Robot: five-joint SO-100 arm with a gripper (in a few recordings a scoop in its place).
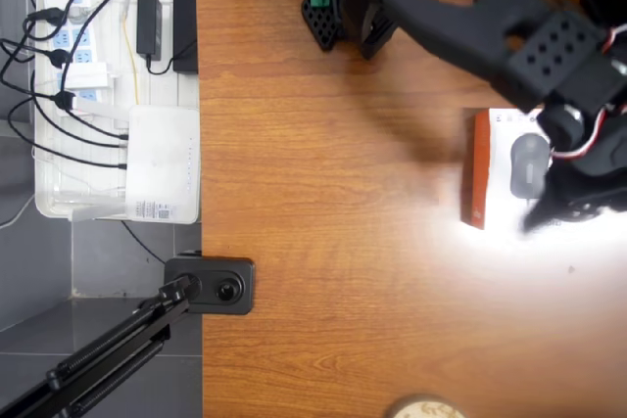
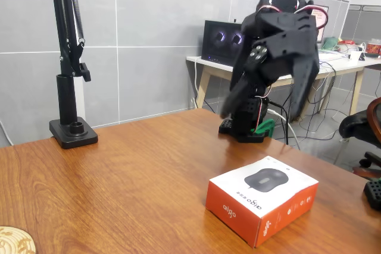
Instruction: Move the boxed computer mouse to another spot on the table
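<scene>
Overhead view, far left: white tray [image 1: 54, 205] beside the table edge, holding a power strip, black adapters [image 1: 149, 24] with trailing cables, and a plain white router box [image 1: 163, 164] with a label at its lower end. Next right: black camera mount [image 1: 210, 286] clamped at the table's left edge on a boom arm running off the lower-left corner. Table [image 1: 333, 242]: warm reddish-brown wood grain, glossy, with a strong glare patch at the right. Bottom edge: part of a pale round disc [image 1: 423, 408]. Top centre: black arm base [image 1: 345, 7], the arm reaching diagonally to the right. Right side: boxed computer mouse [image 1: 509, 168], lying flat on the table, orange-red side panel facing left, white top face printed with a dark grey mouse, partly covered by the arm. Gripper [image 1: 578, 193] directly over the box's right part. In the fixed view, left: black stand [image 2: 71, 87] with springs, foot on the table's far edge. Centre-right: gripper [image 2: 271, 96] raised above the tabletop, its fingers spread wide apart and empty, clear of the carton. Lower right: the carton [image 2: 262, 197] rests near the table's front edge, orange-red sides toward the camera, nothing touching it.
</scene>
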